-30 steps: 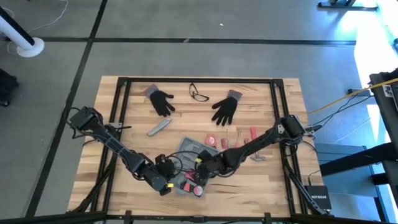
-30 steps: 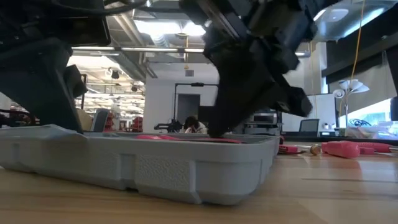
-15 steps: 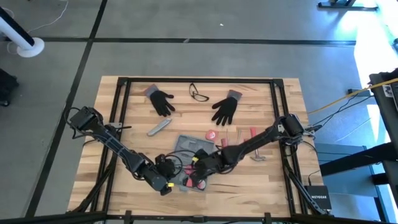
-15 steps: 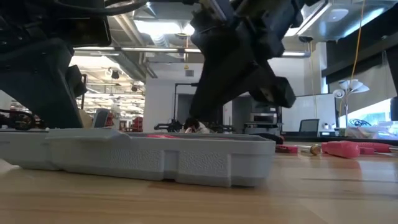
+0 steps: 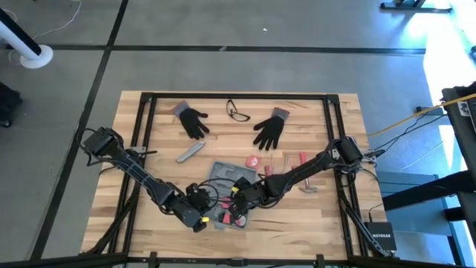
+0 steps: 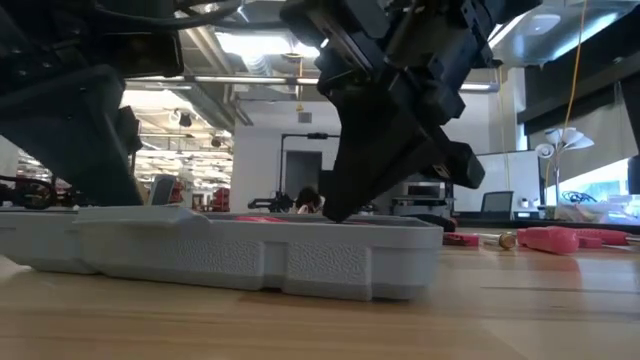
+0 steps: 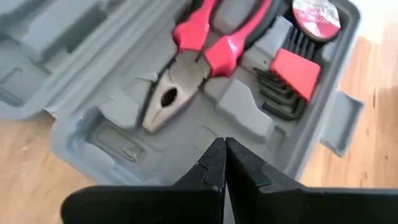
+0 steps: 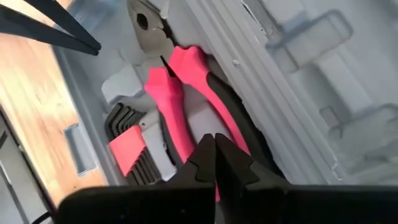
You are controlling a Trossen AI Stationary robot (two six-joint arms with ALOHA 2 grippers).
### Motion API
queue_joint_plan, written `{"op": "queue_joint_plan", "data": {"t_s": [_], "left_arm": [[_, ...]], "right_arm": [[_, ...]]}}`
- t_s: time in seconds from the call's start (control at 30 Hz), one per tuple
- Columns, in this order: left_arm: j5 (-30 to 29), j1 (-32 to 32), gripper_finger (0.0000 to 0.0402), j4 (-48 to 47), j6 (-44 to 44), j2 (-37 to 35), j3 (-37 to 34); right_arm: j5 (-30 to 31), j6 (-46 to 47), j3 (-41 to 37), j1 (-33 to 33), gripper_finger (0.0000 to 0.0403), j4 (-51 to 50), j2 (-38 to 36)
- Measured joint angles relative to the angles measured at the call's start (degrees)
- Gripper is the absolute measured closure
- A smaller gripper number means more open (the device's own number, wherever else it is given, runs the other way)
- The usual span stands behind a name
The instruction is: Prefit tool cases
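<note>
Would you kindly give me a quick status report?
Both end effectors shut: left, right, over open tool case. Pliers and hex keys seated. Nothing in the way.

Crowded over case, room elsewhere
Both arms meet over tool case (image 5: 223, 195); gloves (image 5: 195, 121), glasses (image 5: 238, 112) line far edge; front right corner of table (image 5: 327, 223) has a black box

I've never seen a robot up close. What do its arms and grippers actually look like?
Two slim black jointed arms with loose black cables along them. The left gripper and the right gripper each end in two flat, matte black fingers tapering to a point, with stepped inner edges. Small yellow markings show near the wrists.
</note>
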Motion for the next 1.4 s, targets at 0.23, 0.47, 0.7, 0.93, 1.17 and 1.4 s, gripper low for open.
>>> {"op": "queue_joint_plan", "data": {"t_s": [0.23, 0.47, 0.7, 0.93, 1.17, 1.4], "left_arm": [[-0.08, 1.57, 0.0401, 0.02, 0.5, 0.0, 0.0], [-0.57, 2.68, 0.0401, 0.18, 1.59, 1.75, 0.04], [2.86, 2.27, 0.0401, -7.76, -1.43, -0.77, 0.9], [2.39, 2.27, 0.0401, -18.19, -4.5, -3.41, -0.03], [1.5, 5.63, 0.0401, -11.74, -1.25, -3.02, -1.86], [0.94, 9.93, 0.0401, -12.21, 1.74, -4.8, -1.88]], "right_arm": [[-0.22, 0.21, 0.18, 0.0, 0.0403, 2.5, 2.42], [-0.48, 0.2, 0.16, 0.0, 0.0403, 4.7, 2.96], [-0.57, 0.21, 0.11, 0.0, 0.0403, 4.82, 2.98], [-0.57, -1.19, 0.07, -0.02, 0.0403, 5.73, 3.14], [-0.61, -1.74, 0.02, 0.02, 0.0403, 5.91, 3.14], [-1.09, -4.05, 0.02, 0.0, 0.0403, 5.93, 3.14]]}}
